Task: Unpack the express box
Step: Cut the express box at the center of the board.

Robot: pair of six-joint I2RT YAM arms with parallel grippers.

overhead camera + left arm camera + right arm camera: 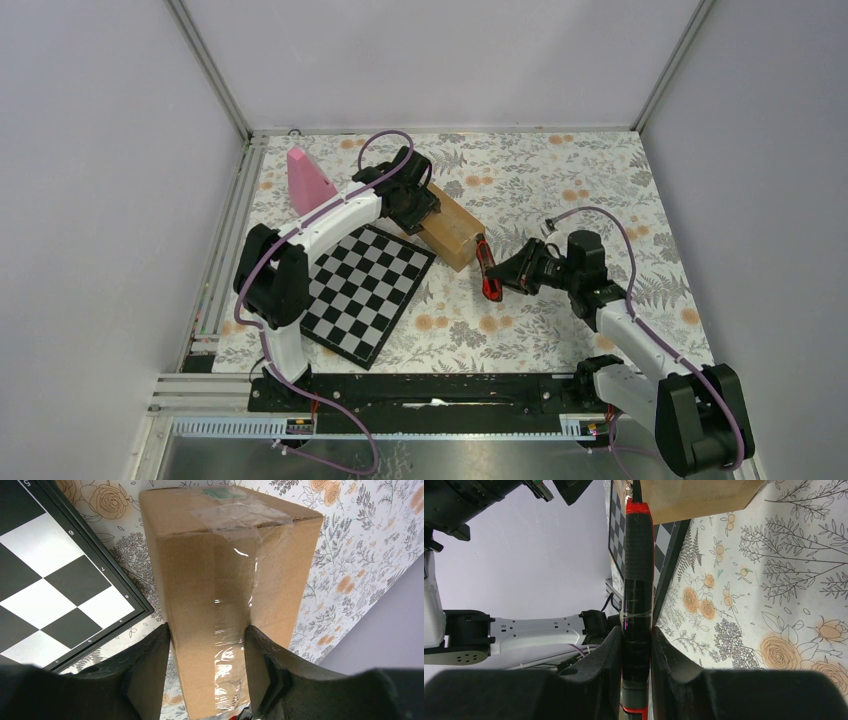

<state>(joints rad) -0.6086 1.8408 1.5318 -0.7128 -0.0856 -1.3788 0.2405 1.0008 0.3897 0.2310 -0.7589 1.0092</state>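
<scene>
The express box (452, 234) is a brown cardboard carton lying on the flowered cloth, just past the chessboard's far corner. My left gripper (410, 205) comes down on its far-left end. In the left wrist view the fingers (150, 665) clamp the taped box (220, 580) from both sides, with the clear tape seam between them. My right gripper (508, 276) is shut on a red and black utility knife (486, 268). In the right wrist view the knife (638, 555) points away from the gripper (638, 635), and its tip reaches the box's near end (694, 497).
A black and white chessboard (365, 290) lies left of the box, close to the left arm. A pink cone (305, 180) stands at the back left. Grey walls close the cell on three sides.
</scene>
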